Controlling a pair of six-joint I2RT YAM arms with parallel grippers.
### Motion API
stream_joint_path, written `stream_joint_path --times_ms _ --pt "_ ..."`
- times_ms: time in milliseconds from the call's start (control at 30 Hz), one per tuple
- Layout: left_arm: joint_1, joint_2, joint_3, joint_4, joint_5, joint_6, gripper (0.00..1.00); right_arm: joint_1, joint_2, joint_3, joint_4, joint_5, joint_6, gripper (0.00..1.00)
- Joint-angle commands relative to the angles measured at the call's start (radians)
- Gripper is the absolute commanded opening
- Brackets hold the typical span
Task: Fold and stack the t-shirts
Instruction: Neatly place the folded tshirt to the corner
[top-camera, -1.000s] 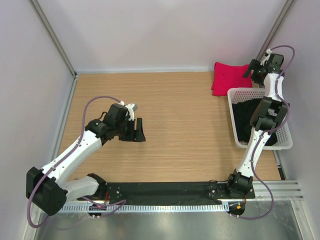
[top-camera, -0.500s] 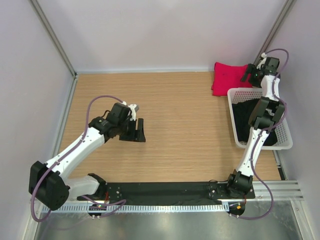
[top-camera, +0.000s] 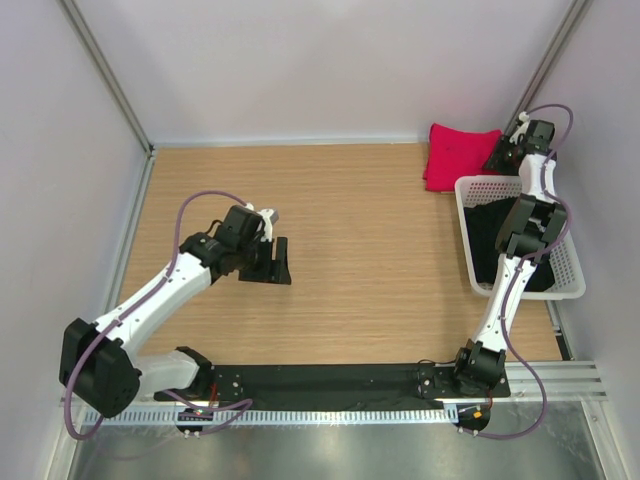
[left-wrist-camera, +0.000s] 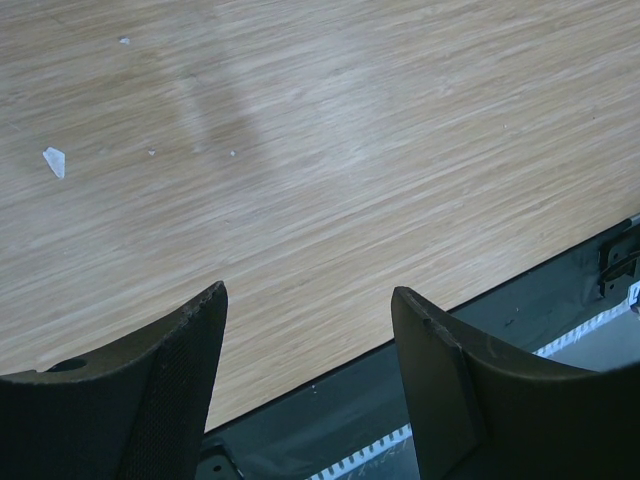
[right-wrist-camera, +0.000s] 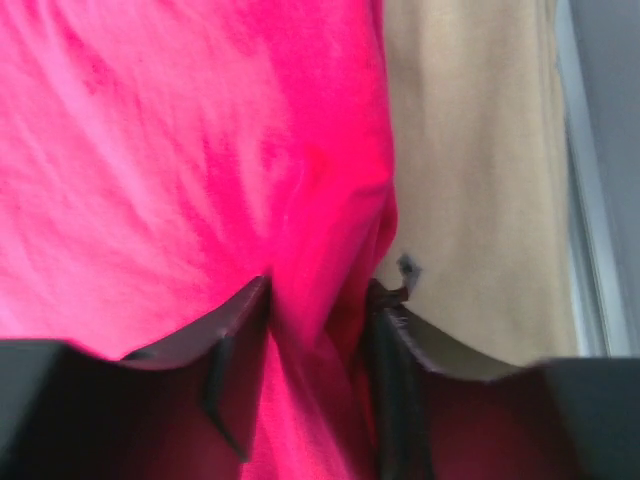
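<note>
Seen from above, the crimson red soft cloth t-shirt (top-camera: 455, 152) lies folded at the far right corner of the wooden desk (top-camera: 380, 220), just behind the white plastic lattice basket (top-camera: 574, 282). Dark cloth (top-camera: 492, 240) in the basket probably remains to be folded. The left wrist view shows the left jaws released, with only desk between them. In the right wrist view, the right jaws pinch a raised fold of the t-shirt.

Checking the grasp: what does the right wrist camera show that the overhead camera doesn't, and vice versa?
Only the right wrist: a fold of the red t-shirt pinched between the right gripper's fingers. Only the overhead: the left gripper, open above the table, and the white lattice basket holding dark cloth. Both: the red t-shirt on the wooden table.
</note>
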Motion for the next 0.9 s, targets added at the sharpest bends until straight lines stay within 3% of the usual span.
stream_joint_path --times_ms 0,200,233,867 --pt "0.005 0.007 0.032 0.007 0.004 0.007 0.68 -0.003 -0.021 0.049 0.034 -0.01 0.011 0.45" --pt "0.005 0.004 0.029 0.008 0.002 0.001 0.68 -0.005 -0.029 0.072 0.056 -0.041 0.054 0.06" --pt "0.004 0.001 0.031 0.005 0.004 0.003 0.68 -0.005 -0.031 0.075 0.059 -0.044 0.057 0.04" --pt "0.005 -0.006 0.023 0.013 0.004 -0.011 0.68 0.0 -0.199 0.092 0.119 -0.147 0.213 0.01"
